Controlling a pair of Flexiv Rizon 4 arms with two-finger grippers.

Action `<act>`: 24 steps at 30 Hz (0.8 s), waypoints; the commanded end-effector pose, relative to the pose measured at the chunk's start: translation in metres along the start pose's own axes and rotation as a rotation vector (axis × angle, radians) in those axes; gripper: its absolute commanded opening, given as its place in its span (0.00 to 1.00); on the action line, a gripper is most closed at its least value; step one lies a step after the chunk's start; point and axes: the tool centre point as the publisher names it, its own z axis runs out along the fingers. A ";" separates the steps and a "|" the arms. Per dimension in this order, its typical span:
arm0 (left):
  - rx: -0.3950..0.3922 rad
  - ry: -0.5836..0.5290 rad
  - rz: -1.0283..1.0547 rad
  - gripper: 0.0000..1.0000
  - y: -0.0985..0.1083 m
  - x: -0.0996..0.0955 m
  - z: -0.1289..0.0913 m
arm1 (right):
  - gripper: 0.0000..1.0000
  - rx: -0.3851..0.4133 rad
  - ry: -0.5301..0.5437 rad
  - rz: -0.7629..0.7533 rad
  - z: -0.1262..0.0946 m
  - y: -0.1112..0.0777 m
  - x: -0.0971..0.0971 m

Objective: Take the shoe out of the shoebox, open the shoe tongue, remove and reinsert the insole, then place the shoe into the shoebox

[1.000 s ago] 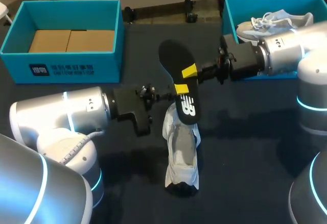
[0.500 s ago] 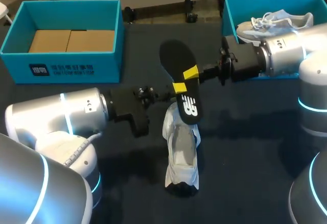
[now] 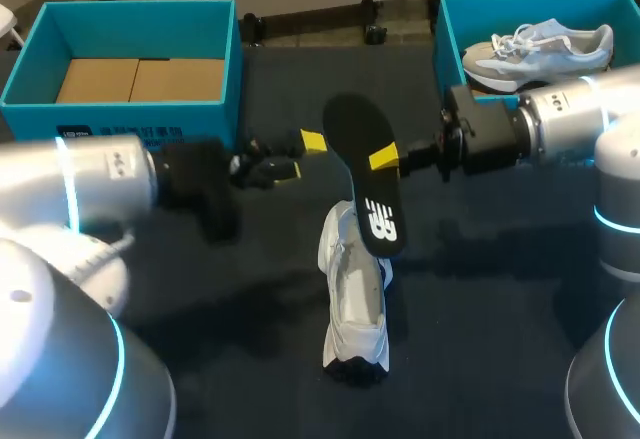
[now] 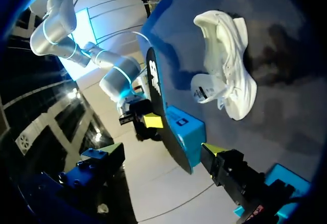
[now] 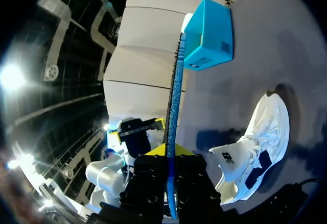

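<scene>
Resting in right shoebox (image 3: 446,21) — another shoe (image 3: 535,44)

There are two blue shoeboxes, the left shoebox (image 3: 120,124) and the right shoebox (image 3: 447,29); two sneakers, one white sneaker (image 3: 355,309) and one pale grey sneaker (image 3: 535,44); one black insole (image 3: 365,169); and two brown cardboard pieces (image 3: 95,79) side by side.

Overhead light fell dimly on the dark table (image 3: 500,359), leaving soft shadows beside the white shoe (image 3: 355,309). Glare flared in the right wrist view (the left arm (image 3: 100,174) wore a glowing cyan ring).
</scene>
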 end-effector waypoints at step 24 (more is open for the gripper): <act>0.217 0.524 -0.059 1.00 0.074 -0.042 0.014 | 0.00 -0.011 -0.005 0.007 0.004 -0.002 -0.003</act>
